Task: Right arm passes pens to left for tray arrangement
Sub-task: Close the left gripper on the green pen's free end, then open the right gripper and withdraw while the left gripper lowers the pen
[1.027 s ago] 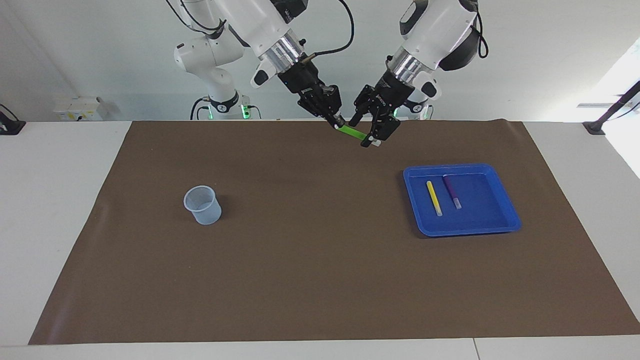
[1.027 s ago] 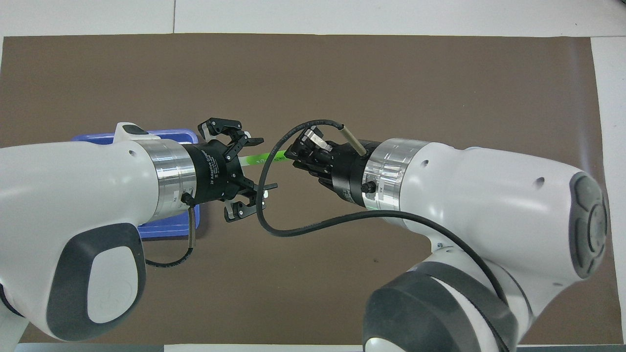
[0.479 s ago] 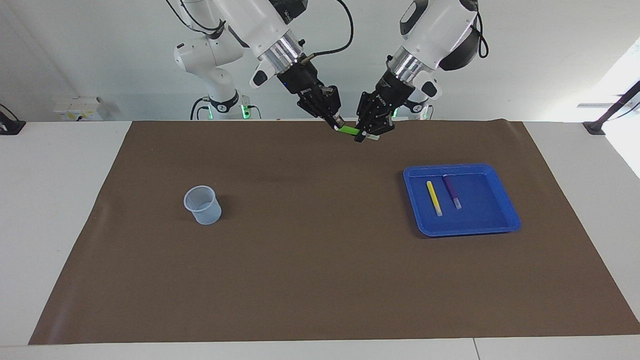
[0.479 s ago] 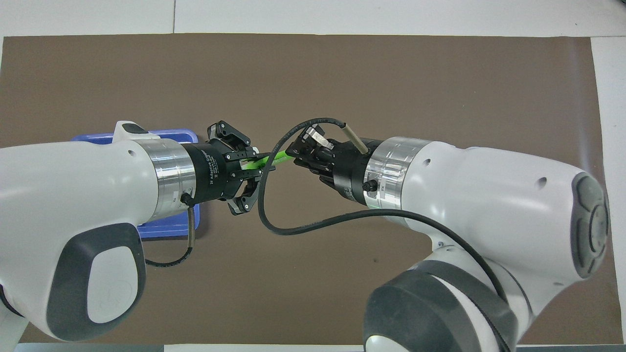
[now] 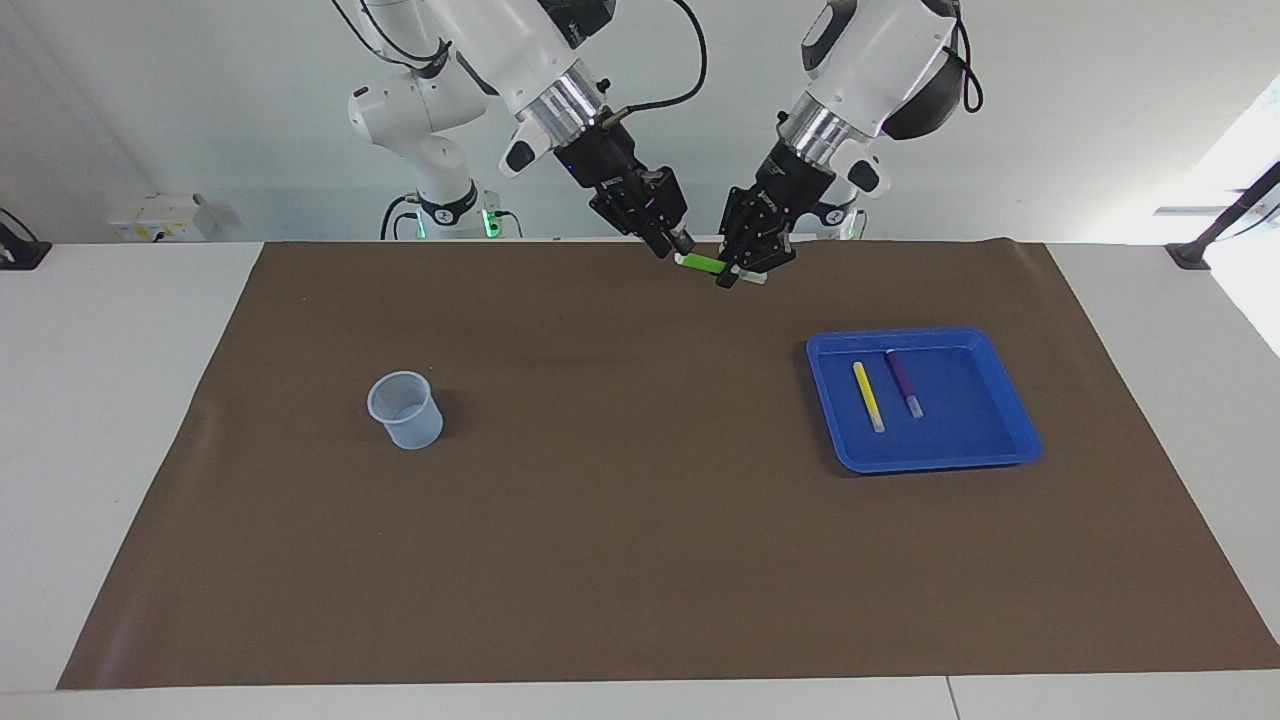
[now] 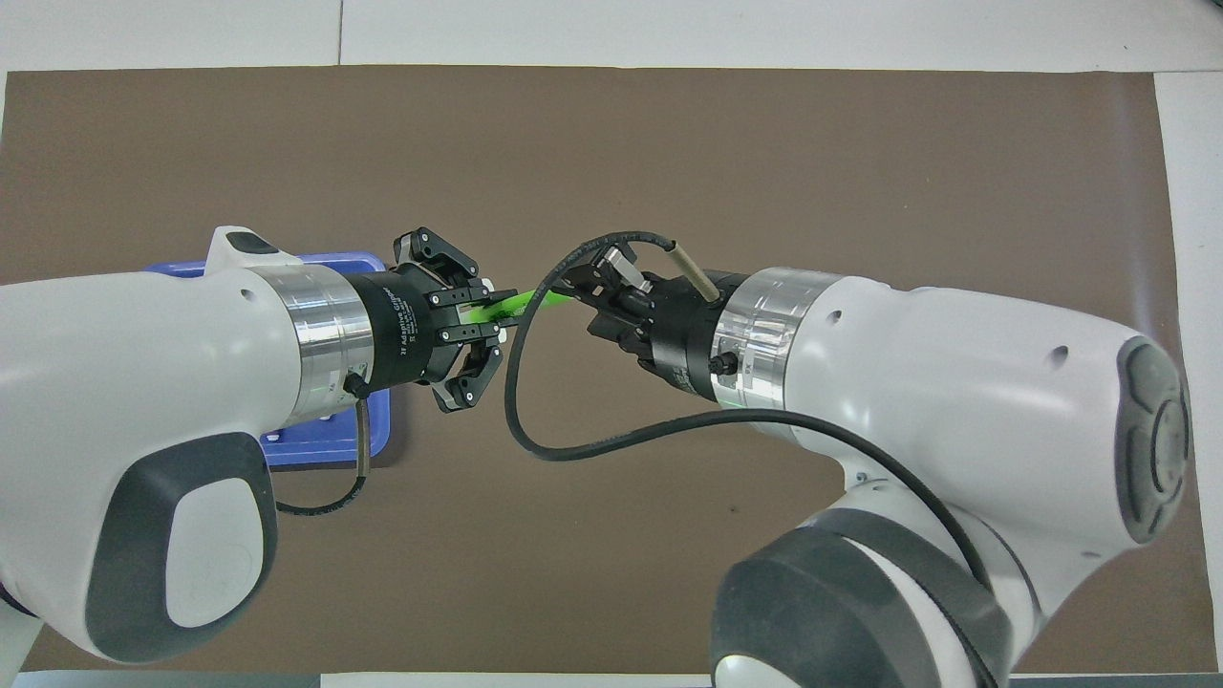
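Note:
A green pen (image 5: 707, 264) hangs in the air over the middle of the brown mat, between the two grippers. My left gripper (image 5: 745, 272) is shut on the pen's end toward the tray. My right gripper (image 5: 680, 245) is at the pen's other, whitish end, with its fingers parted and off the pen. The overhead view shows the green pen (image 6: 511, 304) running from the left gripper (image 6: 487, 315) toward the right gripper (image 6: 578, 304). A yellow pen (image 5: 868, 396) and a purple pen (image 5: 904, 383) lie side by side in the blue tray (image 5: 1000, 420).
A translucent pale-blue cup (image 5: 405, 409) stands upright on the mat toward the right arm's end. The tray sits toward the left arm's end; in the overhead view the tray (image 6: 325, 444) is mostly covered by the left arm. A black cable (image 6: 535, 449) loops above the right wrist.
My left gripper closed on the green pen. My right gripper then let go.

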